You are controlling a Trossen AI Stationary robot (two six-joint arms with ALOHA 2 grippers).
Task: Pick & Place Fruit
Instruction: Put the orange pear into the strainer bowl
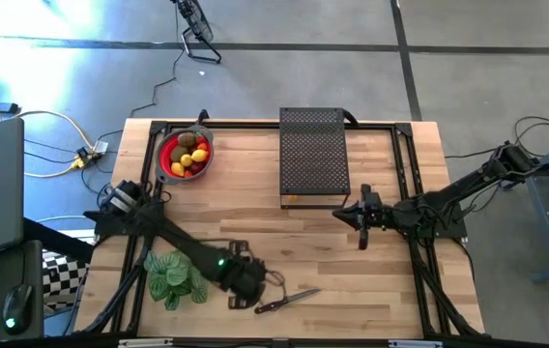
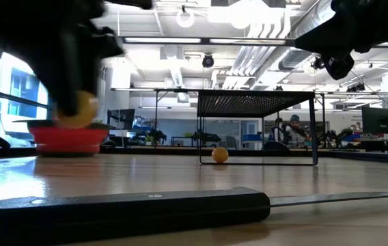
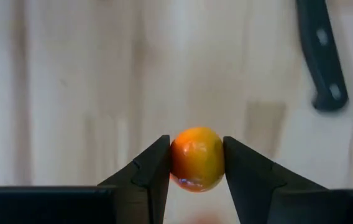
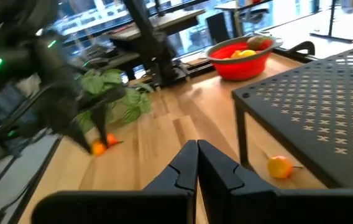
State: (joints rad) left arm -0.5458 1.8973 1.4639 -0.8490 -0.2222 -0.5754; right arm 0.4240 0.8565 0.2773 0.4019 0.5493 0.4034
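The left gripper [image 3: 195, 163] is clamped on a small orange fruit [image 3: 196, 158], one finger on each side of it, held above the wooden table [image 1: 255, 208]. The pinch sits across the fruit's middle, but the skin is round and glossy, so a jolt in transit could let it squirt out forward of the fingers and roll. Just beyond the gripper and off to one side lies the black-handled knife [image 3: 321, 56]; a dropped fruit could run against it, or a low sweep could knock it. The leafy plant [image 1: 174, 275] stands close beside the arm on the other side, and a wide swing might brush it. The red bowl [image 1: 165, 166], already holding several fruits, is well away from the gripper near the table's far edge; from the low view the height of the fruit over the table is hard to judge. The right gripper [image 4: 196, 163] waits pinched together, beside the black mesh stand [image 4: 325, 93], with another orange fruit [image 4: 279, 167] under the stand's edge.
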